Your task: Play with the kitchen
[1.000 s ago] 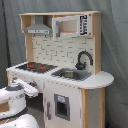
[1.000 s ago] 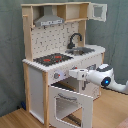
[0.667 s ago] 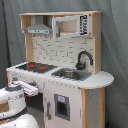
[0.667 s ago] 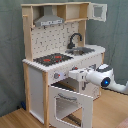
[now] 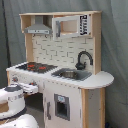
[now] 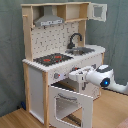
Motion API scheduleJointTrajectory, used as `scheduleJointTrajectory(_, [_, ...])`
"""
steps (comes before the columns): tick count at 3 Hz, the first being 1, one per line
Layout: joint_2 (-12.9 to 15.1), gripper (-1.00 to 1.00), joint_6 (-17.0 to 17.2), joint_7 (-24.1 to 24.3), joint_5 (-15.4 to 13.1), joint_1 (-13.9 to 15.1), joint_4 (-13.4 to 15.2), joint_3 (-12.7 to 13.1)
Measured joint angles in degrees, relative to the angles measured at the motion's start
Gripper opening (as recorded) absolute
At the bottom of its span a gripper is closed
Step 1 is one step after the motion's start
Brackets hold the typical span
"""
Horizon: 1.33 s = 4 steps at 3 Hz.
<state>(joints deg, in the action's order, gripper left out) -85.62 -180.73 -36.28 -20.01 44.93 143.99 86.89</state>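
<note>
the kitchen (image 6: 60, 55) is standing against a grey curtain (image 6: 10, 50) on a wooden floor (image 6: 15, 120), with its oven door (image 6: 72, 102) hanging open. the gripper (image 6: 75, 76) is sitting right at the front panel under the hob (image 6: 52, 59), above that open door, and i can't tell how wide it is.

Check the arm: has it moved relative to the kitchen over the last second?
Only a slight turn of the gripper in place. In the second exterior view the arm still reaches toward the kitchen's front edge above the open oven door, in the same spot as before.
</note>
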Motion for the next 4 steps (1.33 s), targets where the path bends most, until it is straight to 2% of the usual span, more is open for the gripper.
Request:
scheduleJointTrajectory(1, [0.0, 1.00, 0.1, 0.2, 0.0, -0.1, 0.1, 0.0])
scheduleJointTrajectory(2, [1.0, 1.00, 0.3, 8.7, 0.1, -0.5, 0.1, 0.1])
scheduleJointTrajectory(3, [1.6, 1.00, -0.8, 12.2, 0.1, -3.4, 0.8, -3.3])
scheduleJointTrajectory(4, [1.6, 1.00, 1.3, 15.5, 0.1, -7.7, 1.3, -2.4])
